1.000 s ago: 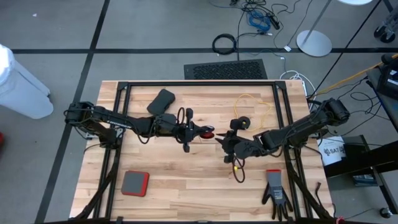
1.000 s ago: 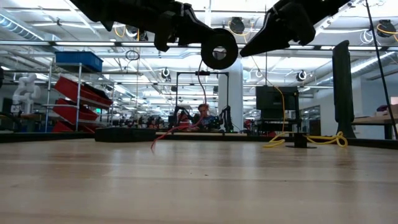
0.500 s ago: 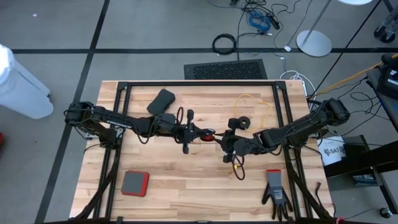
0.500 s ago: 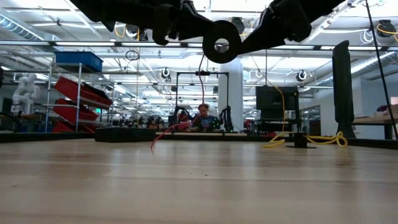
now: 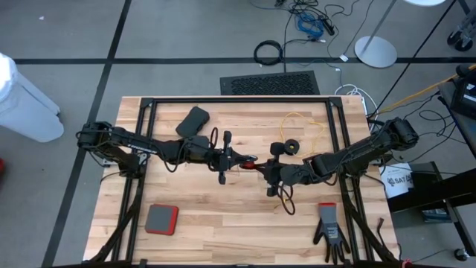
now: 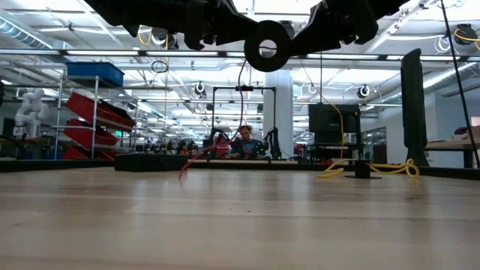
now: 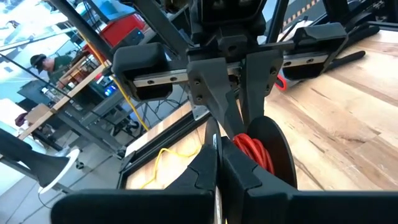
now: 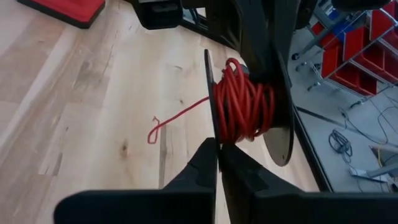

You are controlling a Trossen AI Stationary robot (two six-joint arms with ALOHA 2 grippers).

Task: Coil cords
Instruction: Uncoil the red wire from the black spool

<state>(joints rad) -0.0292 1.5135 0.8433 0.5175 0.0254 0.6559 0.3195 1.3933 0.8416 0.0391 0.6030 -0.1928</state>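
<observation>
Your right gripper [image 5: 269, 168] has just clenched its fingers beside the red-wound black reel [image 8: 249, 106]; left gripper [image 5: 236, 158] grasps it, winding nearly complete.

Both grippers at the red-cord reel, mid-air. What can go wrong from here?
1. The left gripper and right gripper both meet at one small reel above the table; opposing pulls could twist it loose and drop it.
2. The red cord is wound loosely with its tail hanging free; turns may slip off the flange.
</observation>
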